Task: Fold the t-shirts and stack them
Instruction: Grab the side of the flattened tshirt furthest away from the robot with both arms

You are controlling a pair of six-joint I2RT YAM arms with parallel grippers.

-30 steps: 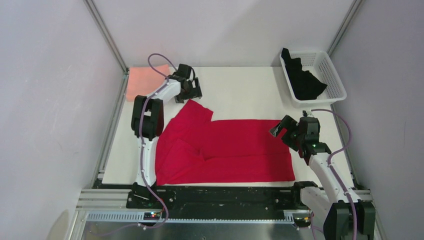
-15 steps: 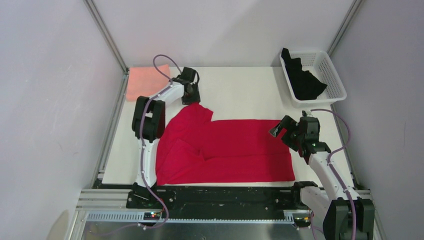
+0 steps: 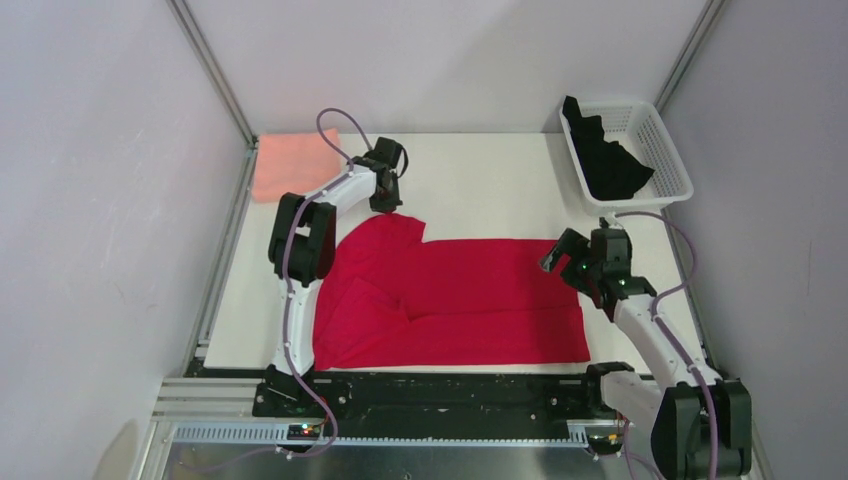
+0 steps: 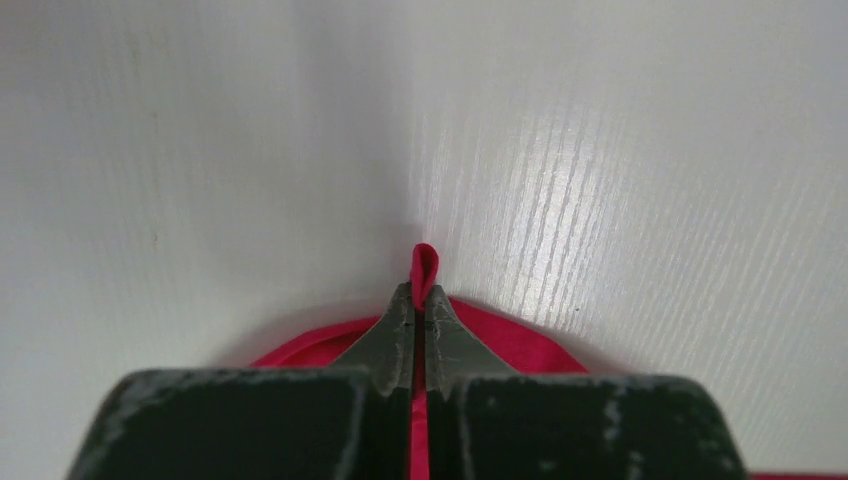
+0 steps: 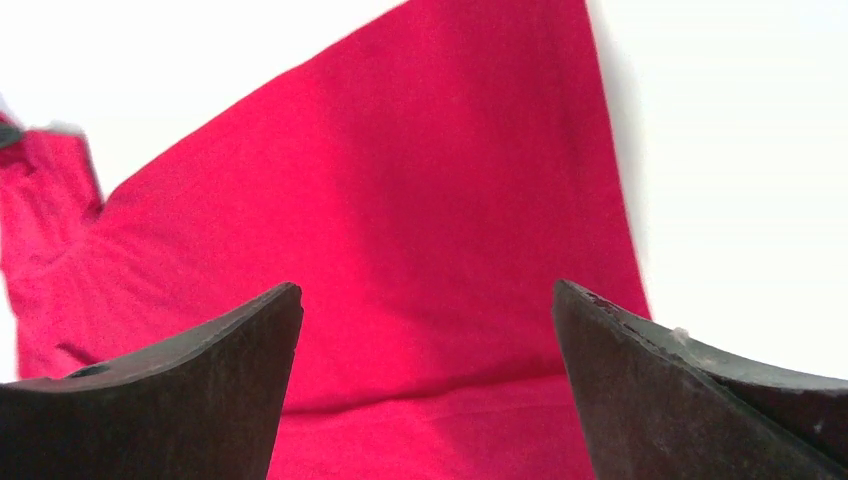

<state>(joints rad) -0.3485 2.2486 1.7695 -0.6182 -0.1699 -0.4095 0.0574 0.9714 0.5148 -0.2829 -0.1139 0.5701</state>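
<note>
A bright red t-shirt [image 3: 450,300] lies spread on the white table, partly folded along its length. My left gripper [image 3: 388,203] is shut on the far edge of its upper sleeve; in the left wrist view a small fold of red t-shirt [image 4: 424,272] sticks out past the closed fingertips [image 4: 398,335]. My right gripper [image 3: 562,256] hovers open over the shirt's right end, and the red t-shirt [image 5: 400,240] fills the gap between its fingers [image 5: 200,380]. A folded salmon-pink t-shirt [image 3: 290,162] rests at the far left corner. A black t-shirt [image 3: 605,160] is heaped in the basket.
A white mesh basket [image 3: 660,150] stands at the far right of the table. Metal frame rails [image 3: 225,250] run along the table's left and right sides, with grey walls around. White table [image 3: 480,190] shows between the red shirt and the back wall.
My left gripper came down onto the sleeve's far edge and went from open to shut on it. The right gripper shifted slightly over the shirt's right end, still open.
</note>
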